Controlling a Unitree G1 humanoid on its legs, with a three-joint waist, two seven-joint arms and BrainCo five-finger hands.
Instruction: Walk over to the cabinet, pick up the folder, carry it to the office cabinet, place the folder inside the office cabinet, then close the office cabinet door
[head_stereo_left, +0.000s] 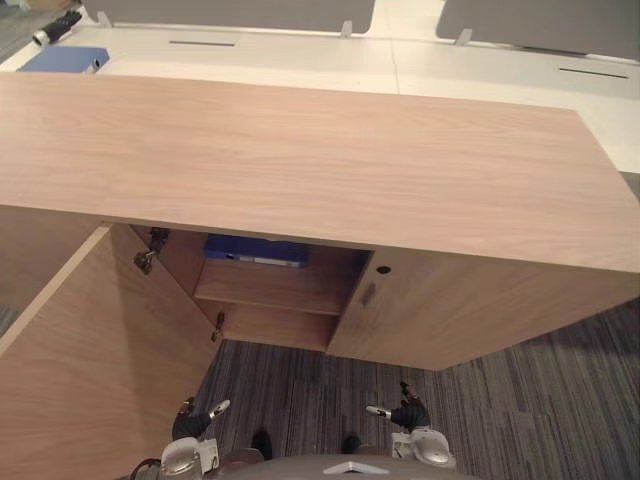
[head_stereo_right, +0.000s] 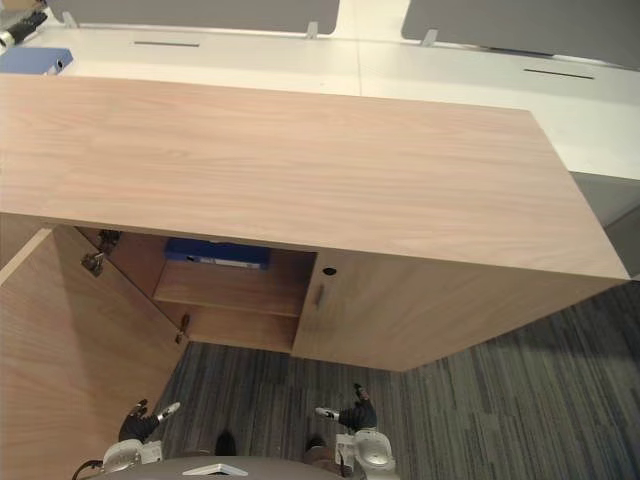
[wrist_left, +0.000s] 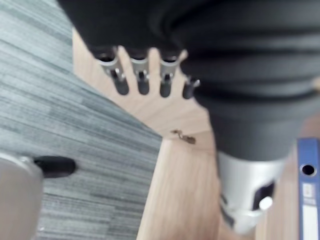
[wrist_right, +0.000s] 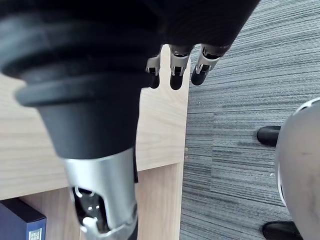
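Observation:
A blue folder (head_stereo_left: 256, 250) lies flat on the upper shelf inside the wooden office cabinet (head_stereo_left: 300, 160), just under its top. The cabinet's left door (head_stereo_left: 90, 350) stands swung open towards me, and its right door (head_stereo_left: 460, 310) is closed. My left hand (head_stereo_left: 190, 420) hangs low over the carpet near the open door, its fingers (wrist_left: 142, 75) relaxed and empty. Over the carpet in front of the closed door, my right hand (head_stereo_left: 408, 412) hangs low, fingers (wrist_right: 175, 70) straight and holding nothing. A slice of the folder (wrist_left: 307, 195) shows past the left wrist.
A white desk (head_stereo_left: 400, 60) runs behind the cabinet, with another blue folder (head_stereo_left: 65, 60) at its far left. Grey striped carpet (head_stereo_left: 520, 400) stretches in front of the cabinet and to its right. A lower shelf (head_stereo_left: 270, 325) sits beneath the folder's shelf.

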